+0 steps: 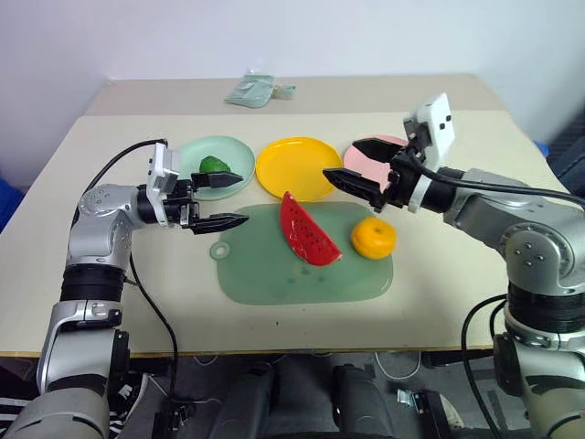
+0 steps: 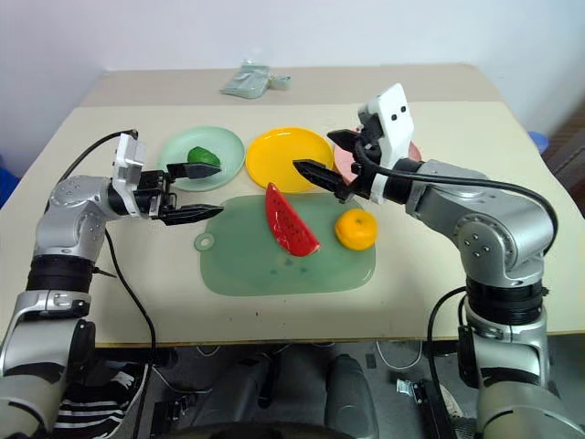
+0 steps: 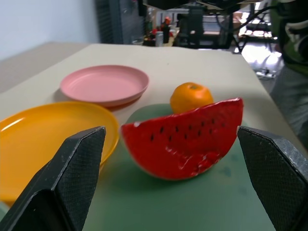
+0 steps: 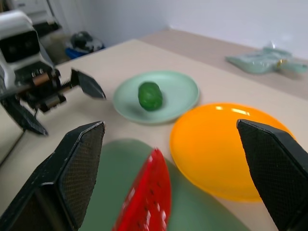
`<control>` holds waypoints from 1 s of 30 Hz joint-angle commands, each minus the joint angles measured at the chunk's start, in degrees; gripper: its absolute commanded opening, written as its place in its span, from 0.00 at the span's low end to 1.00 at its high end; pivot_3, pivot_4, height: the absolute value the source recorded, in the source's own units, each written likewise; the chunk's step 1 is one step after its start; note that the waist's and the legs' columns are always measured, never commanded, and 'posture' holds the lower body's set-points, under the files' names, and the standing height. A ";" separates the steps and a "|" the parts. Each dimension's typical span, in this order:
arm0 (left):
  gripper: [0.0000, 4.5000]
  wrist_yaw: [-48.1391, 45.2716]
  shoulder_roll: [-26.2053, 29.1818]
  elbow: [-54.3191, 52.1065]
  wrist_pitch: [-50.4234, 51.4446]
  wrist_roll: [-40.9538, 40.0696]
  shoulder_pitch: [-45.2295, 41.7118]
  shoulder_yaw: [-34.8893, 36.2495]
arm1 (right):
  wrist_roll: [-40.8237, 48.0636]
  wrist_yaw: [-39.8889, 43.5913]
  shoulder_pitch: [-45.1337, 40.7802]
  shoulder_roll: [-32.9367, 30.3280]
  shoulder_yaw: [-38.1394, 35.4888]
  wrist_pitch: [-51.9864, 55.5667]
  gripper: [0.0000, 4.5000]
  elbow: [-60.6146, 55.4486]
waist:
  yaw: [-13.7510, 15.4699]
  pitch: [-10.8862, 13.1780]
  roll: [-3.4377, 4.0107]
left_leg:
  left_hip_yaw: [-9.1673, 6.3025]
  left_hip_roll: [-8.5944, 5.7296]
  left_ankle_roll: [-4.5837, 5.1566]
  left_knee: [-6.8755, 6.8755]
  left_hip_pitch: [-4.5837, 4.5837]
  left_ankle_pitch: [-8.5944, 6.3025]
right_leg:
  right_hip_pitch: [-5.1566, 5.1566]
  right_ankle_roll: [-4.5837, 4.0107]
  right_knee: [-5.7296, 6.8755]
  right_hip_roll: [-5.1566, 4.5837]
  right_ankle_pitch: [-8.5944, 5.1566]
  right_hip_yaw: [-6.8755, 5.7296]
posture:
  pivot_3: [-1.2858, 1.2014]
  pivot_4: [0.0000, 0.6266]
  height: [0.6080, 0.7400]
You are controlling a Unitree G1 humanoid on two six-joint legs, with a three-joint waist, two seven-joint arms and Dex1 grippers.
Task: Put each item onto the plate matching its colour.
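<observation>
Pale beige tabletop (image 1: 128, 302), smooth and matte, against a plain white wall. Three round shallow plastic plates in a row, glossy: mint green plate (image 1: 187, 157), yellow plate (image 1: 294, 165), pink plate (image 3: 103, 84). Three toy foods counted. Bumpy dark-green ball (image 4: 149, 95) sitting on the mint green plate. Red watermelon wedge (image 1: 306, 233), shiny, dotted with black seeds, standing on its curved rind on one translucent green mat (image 1: 302, 279) with a ring handle, just in front of the yellow plate. Round orange (image 1: 373, 238), dimpled skin, also on the mat, beside the wedge and apart from it. One crumpled pale green packet (image 1: 253, 90) near the far edge of the table.

Two grippers, each with two black wedge-shaped fingers, textured pads. Left gripper (image 1: 228, 199) hovering level between the mint green plate and the mat, fingers spread wide, holding nothing. Right gripper (image 1: 361, 166) hanging above the pink plate's near edge, fingers likewise spread wide and empty.
</observation>
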 commanded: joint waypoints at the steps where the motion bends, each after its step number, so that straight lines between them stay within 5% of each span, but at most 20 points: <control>1: 0.99 0.09 0.81 -1.60 -0.07 -1.18 0.17 1.06 | -1.79 0.54 -0.74 -0.63 0.85 -1.79 1.00 -2.64 | 0.07 0.00 0.00 | 0.01 0.00 0.00 0.00 0.00 0.00 | 0.00 0.00 0.00 0.00 0.00 0.00 | 0.52 0.24 1.00; 15: 0.99 -2.68 2.83 -4.26 0.70 -1.13 2.76 -0.17 | -4.20 -8.12 -10.88 7.08 11.04 19.06 1.00 1.62 | 0.09 0.01 0.01 | 0.02 0.07 -0.01 -0.04 -0.01 0.00 | -0.06 -0.06 0.00 0.10 0.02 0.07 | 0.52 0.24 1.00; 30: 0.99 -0.23 2.34 -5.84 0.21 -1.46 4.26 0.24 | -11.43 -7.13 -9.20 8.36 16.65 22.87 1.00 6.30 | -0.09 0.01 0.01 | 0.02 0.10 -0.04 -0.08 -0.03 0.02 | -0.13 -0.07 0.02 0.18 0.04 0.09 | 0.52 0.24 1.00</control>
